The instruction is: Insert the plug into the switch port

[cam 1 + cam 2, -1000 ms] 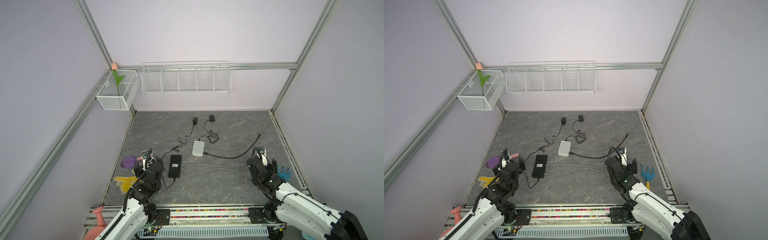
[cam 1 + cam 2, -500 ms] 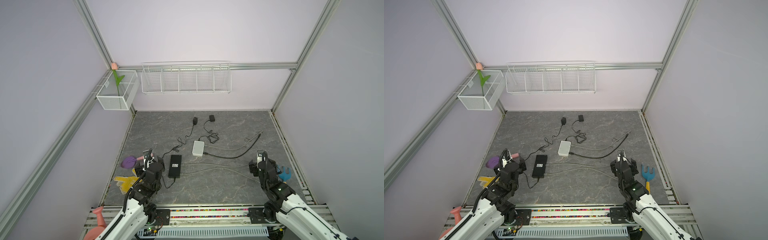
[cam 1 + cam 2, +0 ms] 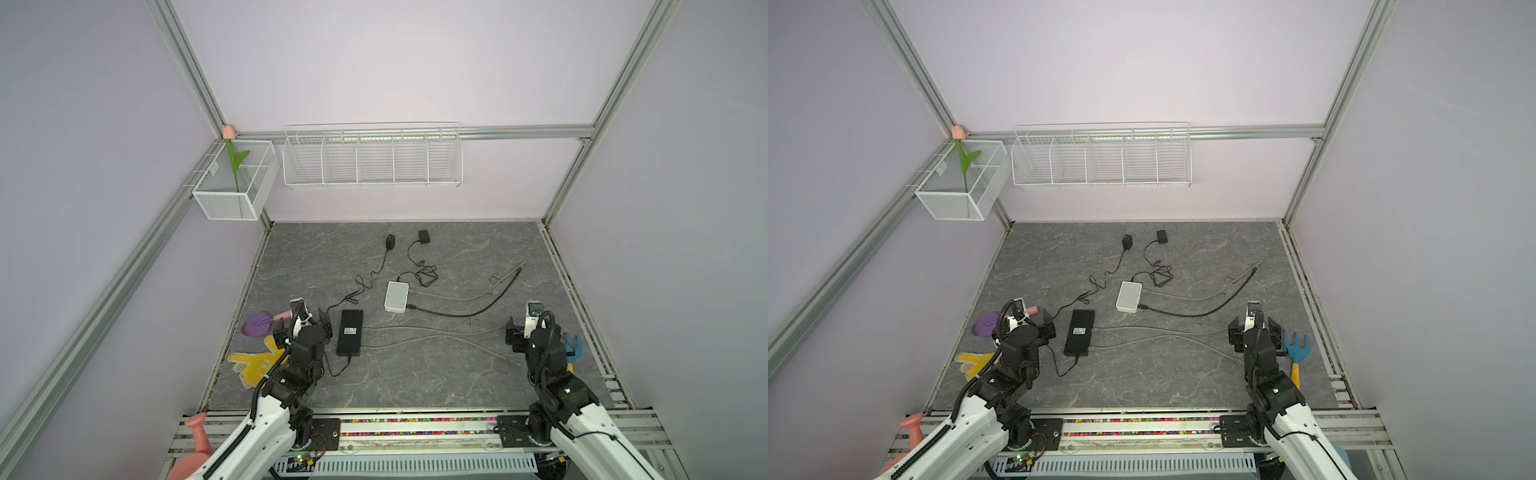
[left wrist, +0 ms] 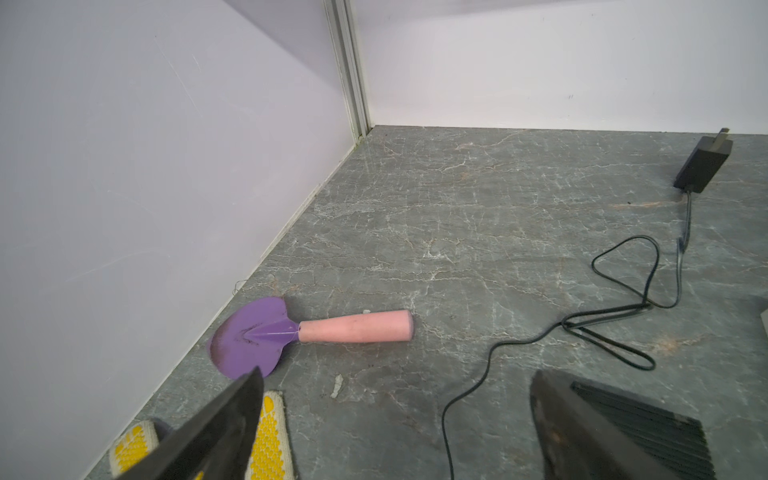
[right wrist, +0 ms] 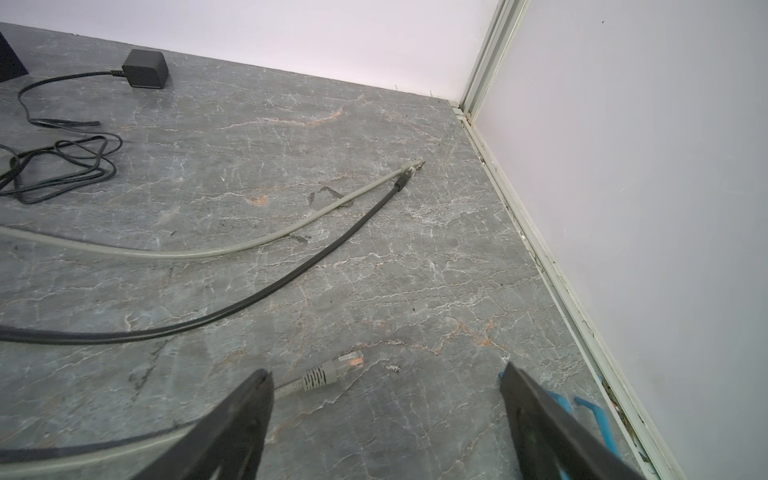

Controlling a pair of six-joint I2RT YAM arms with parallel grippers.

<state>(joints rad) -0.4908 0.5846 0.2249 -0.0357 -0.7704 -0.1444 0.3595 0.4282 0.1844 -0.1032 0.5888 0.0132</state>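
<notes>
- Since a second ago the right arm has turned its hand but kept it in about the same place. The left arm has barely shifted.
- The right hand [image 3: 532,332] hovers over the bench with its fingers spread wide and nothing between them. The right wrist view shows this hand [image 5: 384,372] the same way.
- The plug [image 5: 334,372] is a clear connector with a gray boot, and it lies flat on the bench. It sits well below the right hand, touching neither finger.
- Its gray cable [image 5: 291,386] trails back under that hand's left finger.
- The white switch [image 3: 396,296] sits near the middle of the bench, well apart from the plug. A black cable [image 3: 457,314] runs into the switch's near right corner.
- The left hand [image 3: 303,328] also stands with its fingers apart and holds nothing. It hangs just beside a black box [image 3: 350,331], whose right side has two gray cables running from it.
- In the left wrist view, a purple trowel [image 4: 249,332] with a pink handle lies ahead of the left hand [image 4: 397,376].
- A yellow glove [image 3: 253,365] lies at the left edge of the bench, and a blue rake [image 3: 1295,347] lies at the right edge.
- Two black adapters [image 3: 390,241] rest near the back wall.
</notes>
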